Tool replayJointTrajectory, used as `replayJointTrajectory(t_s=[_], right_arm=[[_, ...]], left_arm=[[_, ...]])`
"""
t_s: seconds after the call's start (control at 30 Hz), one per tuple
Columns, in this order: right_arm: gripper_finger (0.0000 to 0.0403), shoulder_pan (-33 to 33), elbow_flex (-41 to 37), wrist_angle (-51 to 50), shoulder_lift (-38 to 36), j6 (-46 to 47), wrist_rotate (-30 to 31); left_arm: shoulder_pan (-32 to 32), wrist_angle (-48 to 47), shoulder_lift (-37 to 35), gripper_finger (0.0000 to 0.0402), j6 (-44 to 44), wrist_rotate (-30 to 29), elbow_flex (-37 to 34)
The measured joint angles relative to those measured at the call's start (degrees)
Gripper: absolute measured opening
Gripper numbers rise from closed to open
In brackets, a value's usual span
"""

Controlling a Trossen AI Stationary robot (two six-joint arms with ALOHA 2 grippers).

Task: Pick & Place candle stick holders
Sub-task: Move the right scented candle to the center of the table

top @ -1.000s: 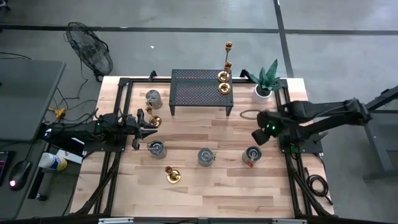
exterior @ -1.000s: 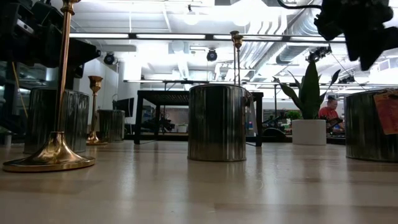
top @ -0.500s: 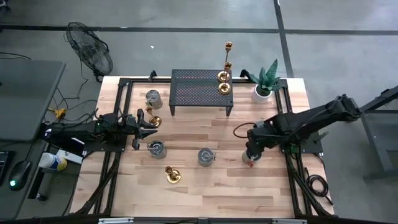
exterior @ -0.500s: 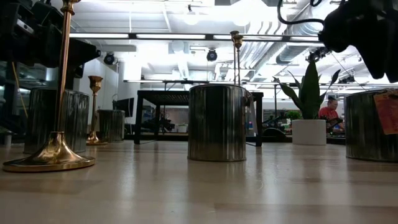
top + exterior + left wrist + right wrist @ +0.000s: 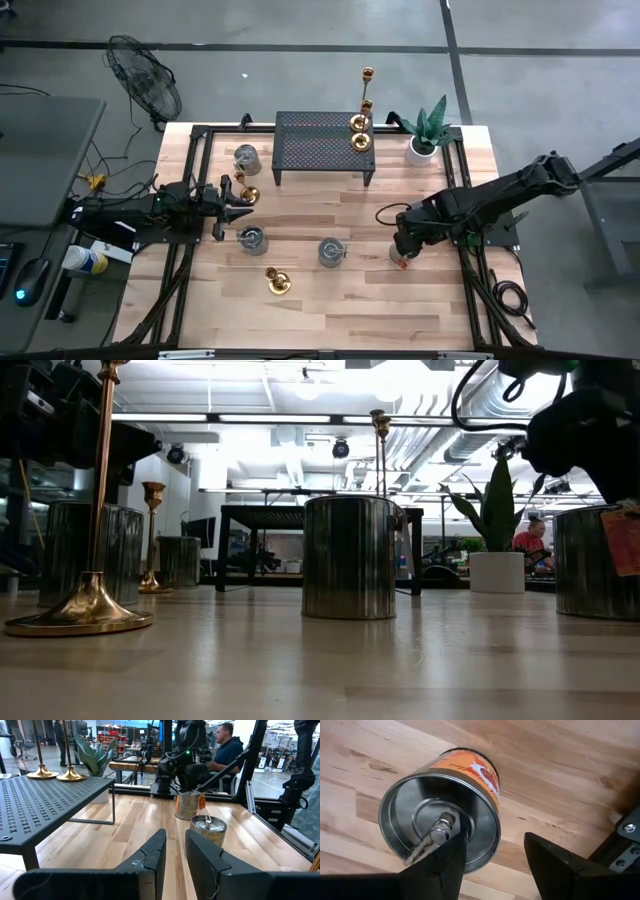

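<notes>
Overhead view straight down, low view level across the table (image 5: 320, 660), wrist views close, all sharing the tabletop

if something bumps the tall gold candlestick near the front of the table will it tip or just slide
Probably tip. The candlestick is a long thin stem over a small flared base, so a knock high up would likely topple it. A push low at the base might slide it instead, since the polished metal sits on the smooth wooden table.

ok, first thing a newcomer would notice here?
Probably the right gripper, open, hanging right over a labelled can near the table's right edge. Then the gold candlesticks: two on the black rack at the back, one by the left gripper, one alone near the front. The left gripper waits at the left.
</notes>
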Motion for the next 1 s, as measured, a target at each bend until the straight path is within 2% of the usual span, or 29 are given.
replayJointTrajectory(t_s=[0.2,0.57,1.0], right_arm=[[0.0188,0.0,0.0,-1.22,-0.04,-0.14,2.16],[0.0126,-0.02,-0.02,-5.15,-0.07,-1.41,2.74],[0.009,-0.02,-0.11,-4.98,0.0,-1.43,2.68]], left_arm=[[0.02,0.02,0.01,0.0072,-0.01,0.0,0.0],[0.01,0.01,0.0,0.0072,-0.02,0.02,0.0],[0.01,0.01,-0.01,0.0072,-0.01,0.02,0.0]])
